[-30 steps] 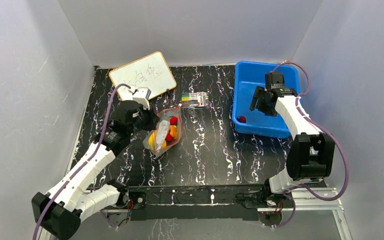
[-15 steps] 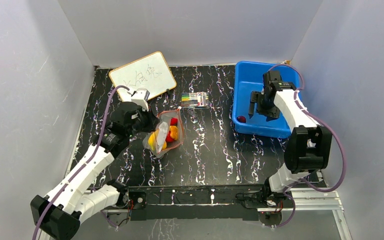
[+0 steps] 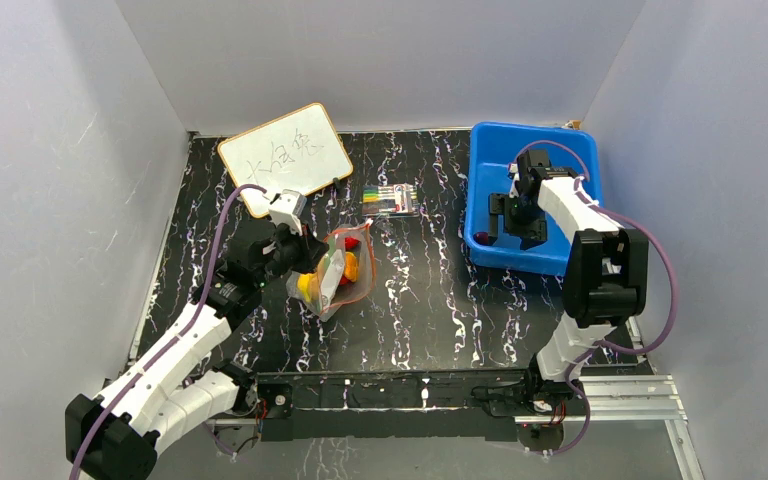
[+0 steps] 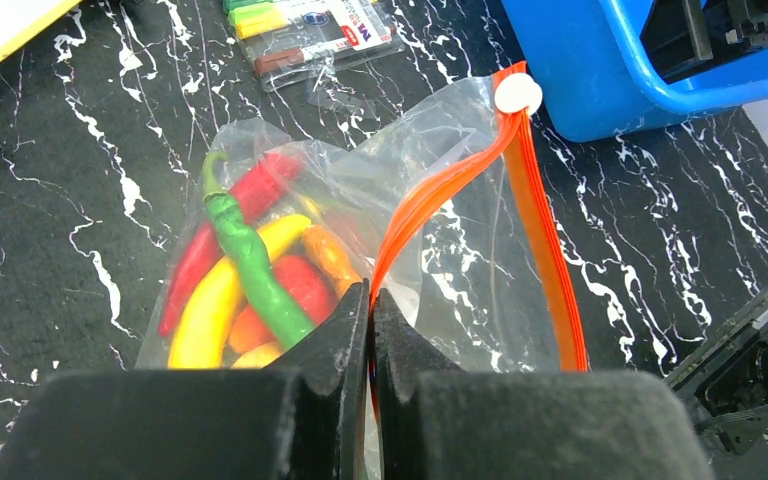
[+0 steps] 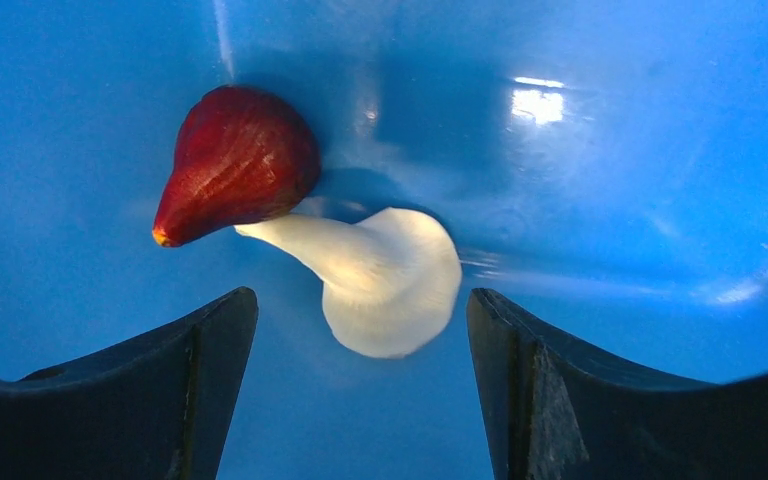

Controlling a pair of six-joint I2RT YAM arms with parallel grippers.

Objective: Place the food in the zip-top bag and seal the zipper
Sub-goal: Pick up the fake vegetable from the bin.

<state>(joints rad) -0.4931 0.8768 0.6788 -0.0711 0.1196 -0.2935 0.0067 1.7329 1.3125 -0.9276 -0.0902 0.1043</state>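
Left claw clenched on the orange-red zipper strip of the clear floppy plastic bag, mouth gaping, on open black marbled worktop. Right claw, released, straddles a small white piece touching a dark red fruit inside the blue plastic tub.

Lab test cell: plain white panel walls box in black marbled table, aluminium rail near edge.

text: whiteboard — handwritten Chinese characters | marker pack label — blurred
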